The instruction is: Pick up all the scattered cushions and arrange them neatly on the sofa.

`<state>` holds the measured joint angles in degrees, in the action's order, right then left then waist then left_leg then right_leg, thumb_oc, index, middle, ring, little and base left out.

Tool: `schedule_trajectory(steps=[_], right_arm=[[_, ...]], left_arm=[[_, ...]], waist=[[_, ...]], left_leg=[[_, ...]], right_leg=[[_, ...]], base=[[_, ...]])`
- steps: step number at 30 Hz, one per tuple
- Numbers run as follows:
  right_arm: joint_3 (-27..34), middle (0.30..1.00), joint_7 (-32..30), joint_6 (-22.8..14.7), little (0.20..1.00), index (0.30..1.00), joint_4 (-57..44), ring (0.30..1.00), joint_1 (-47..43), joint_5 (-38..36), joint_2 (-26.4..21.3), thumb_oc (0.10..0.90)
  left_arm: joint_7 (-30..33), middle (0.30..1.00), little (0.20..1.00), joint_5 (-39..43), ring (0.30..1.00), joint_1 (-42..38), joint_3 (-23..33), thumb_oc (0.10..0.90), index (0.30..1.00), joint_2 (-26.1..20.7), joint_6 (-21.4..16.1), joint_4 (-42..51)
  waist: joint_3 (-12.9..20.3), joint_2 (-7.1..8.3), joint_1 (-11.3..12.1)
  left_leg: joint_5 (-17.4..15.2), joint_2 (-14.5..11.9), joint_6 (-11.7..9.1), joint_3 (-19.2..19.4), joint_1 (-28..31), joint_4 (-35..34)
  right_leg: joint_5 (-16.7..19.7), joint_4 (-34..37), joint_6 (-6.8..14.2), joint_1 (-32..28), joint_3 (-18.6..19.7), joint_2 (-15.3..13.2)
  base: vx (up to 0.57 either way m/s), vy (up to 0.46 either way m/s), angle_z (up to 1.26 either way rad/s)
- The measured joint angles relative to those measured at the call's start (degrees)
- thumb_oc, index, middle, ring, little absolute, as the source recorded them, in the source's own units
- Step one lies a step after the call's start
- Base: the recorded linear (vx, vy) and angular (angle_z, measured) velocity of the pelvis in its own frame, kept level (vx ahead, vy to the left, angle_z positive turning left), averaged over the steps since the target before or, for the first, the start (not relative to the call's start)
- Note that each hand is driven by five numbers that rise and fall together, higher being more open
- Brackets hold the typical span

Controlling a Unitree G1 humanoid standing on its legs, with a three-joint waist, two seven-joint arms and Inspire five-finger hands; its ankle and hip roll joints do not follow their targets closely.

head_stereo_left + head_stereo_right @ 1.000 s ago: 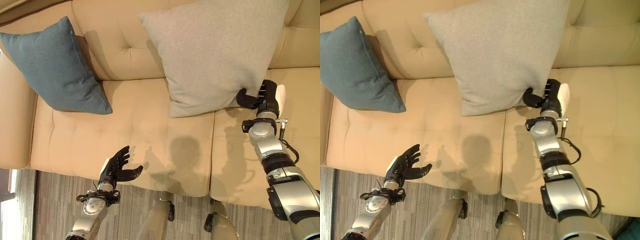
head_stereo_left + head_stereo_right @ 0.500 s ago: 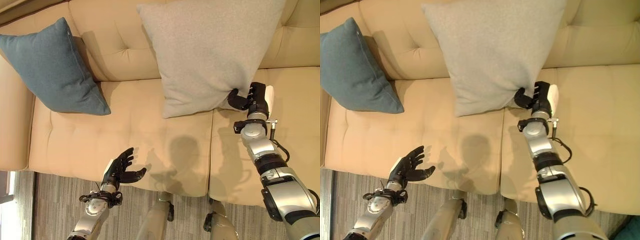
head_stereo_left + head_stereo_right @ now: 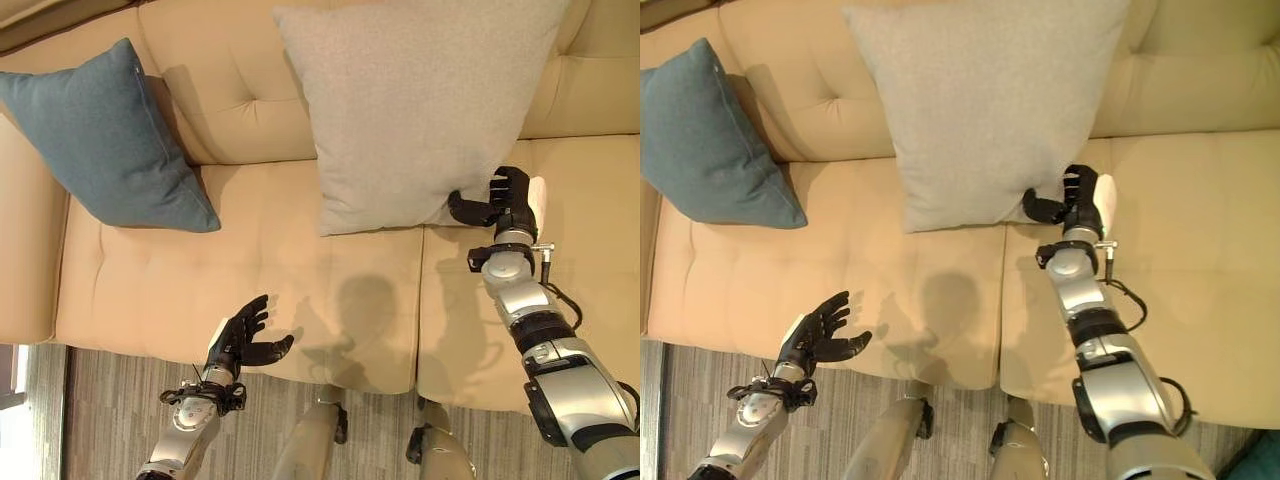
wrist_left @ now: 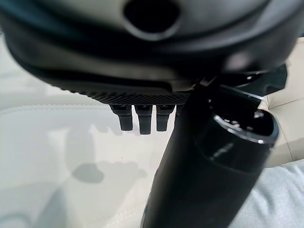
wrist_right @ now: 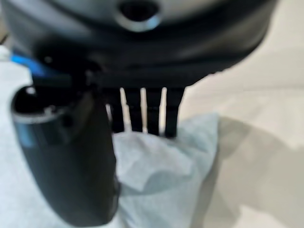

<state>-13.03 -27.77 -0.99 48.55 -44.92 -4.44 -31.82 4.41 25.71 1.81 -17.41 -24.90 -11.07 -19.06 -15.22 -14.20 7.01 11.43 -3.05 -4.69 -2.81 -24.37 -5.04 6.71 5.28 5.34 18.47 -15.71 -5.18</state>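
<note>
1. The large light-grey square fabric cushion, upper centre, leans against the tan leather sofa.
2. The right hand is partly curled beside its lower corner.
3. Likely soft and light; grip a corner.
4. The left hand, lower left, is open and empty.

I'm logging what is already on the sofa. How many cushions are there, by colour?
Grey cushion: 1, leaning on the backrest, the right hand at its lower corner.
Blue cushion: 1, propped near the sofa's left end.
Total: 2 cushions.
</note>
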Motion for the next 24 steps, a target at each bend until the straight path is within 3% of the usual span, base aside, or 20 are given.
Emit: schedule_trajectory(steps=[7,17,22,24], right_arm=[[2.4,0.900,1.4,-0.2,0.900,0.900,-10.2,0.900,7.6,2.3,-3.9,0.800],[6.2,0.900,6.9,-2.9,0.900,0.900,-26.8,0.900,23.3,5.2,-3.3,0.800],[7.8,0.900,11.0,-3.1,0.900,0.900,-24.9,0.900,37.8,10.4,-0.1,0.800],[6.8,0.900,11.5,-2.1,0.900,0.900,-20.9,0.900,41.3,13.2,1.2,0.800]], left_arm=[[-0.2,0.900,0.900,0.0,0.900,0.1,0.1,0.800,0.900,0.6,0.2,0.1],[-0.3,0.900,0.900,-1.6,0.900,0.8,1.0,0.800,0.900,1.2,2.4,1.2],[-0.1,0.900,0.900,-4.9,0.900,4.6,4.6,0.800,0.900,2.8,3.4,1.1],[0.1,0.900,0.900,-6.3,0.900,5.9,5.3,0.800,0.900,3.9,3.7,-1.5]], waist=[[-1.2,1.72,-1.0],[-3.4,5.15,-4.8],[-2.9,7.38,-7.2],[-1.5,8.42,-9.5]], left_leg=[[0.0,0.0,0.1,-0.2,1.4,0.0],[-0.1,-0.2,0.1,2.5,7.9,0.0],[-1.7,-0.3,0.7,4.0,14.4,-0.1],[-2.8,-0.8,0.6,4.1,16.3,-0.1]], right_leg=[[0.0,0.0,0.0,-1.5,-0.2,0.0],[-0.3,0.0,0.3,-6.9,1.9,-0.2],[-0.9,0.0,0.6,-12.4,3.5,-0.1],[-1.4,0.0,1.0,-13.8,4.1,0.2]], base=[[-0.03,0.011,0.02],[-0.01,-0.008,-0.09],[-0.02,-0.031,-0.18],[0.00,-0.069,-0.20]])
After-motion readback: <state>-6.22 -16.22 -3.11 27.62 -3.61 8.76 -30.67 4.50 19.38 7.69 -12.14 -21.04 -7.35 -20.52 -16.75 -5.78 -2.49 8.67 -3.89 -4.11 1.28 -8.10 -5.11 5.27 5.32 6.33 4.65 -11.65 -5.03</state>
